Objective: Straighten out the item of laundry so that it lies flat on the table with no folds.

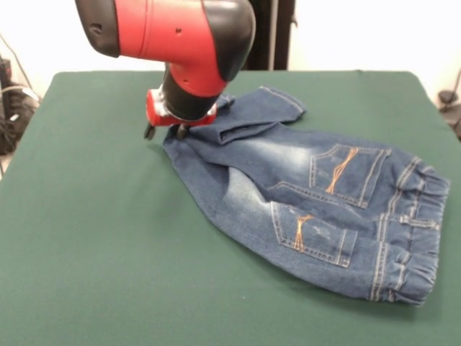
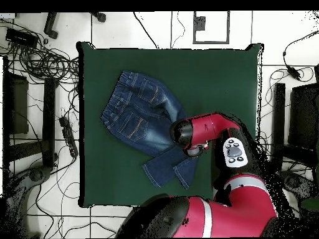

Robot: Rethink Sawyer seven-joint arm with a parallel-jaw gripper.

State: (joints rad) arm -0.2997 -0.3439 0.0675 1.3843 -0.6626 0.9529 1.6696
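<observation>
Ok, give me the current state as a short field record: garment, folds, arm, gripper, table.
garment: small blue denim jeans with orange-stitched back pockets, pockets facing up, gathered waistband away from the arm
folds: one leg end doubled over near the arm; not yet flat
arm: red and black robot arm reaching down over the leg ends
gripper: tips at the cuff edge of the jeans; open
table: dark green felt-like rectangular top, jeans lying toward one side of it
</observation>
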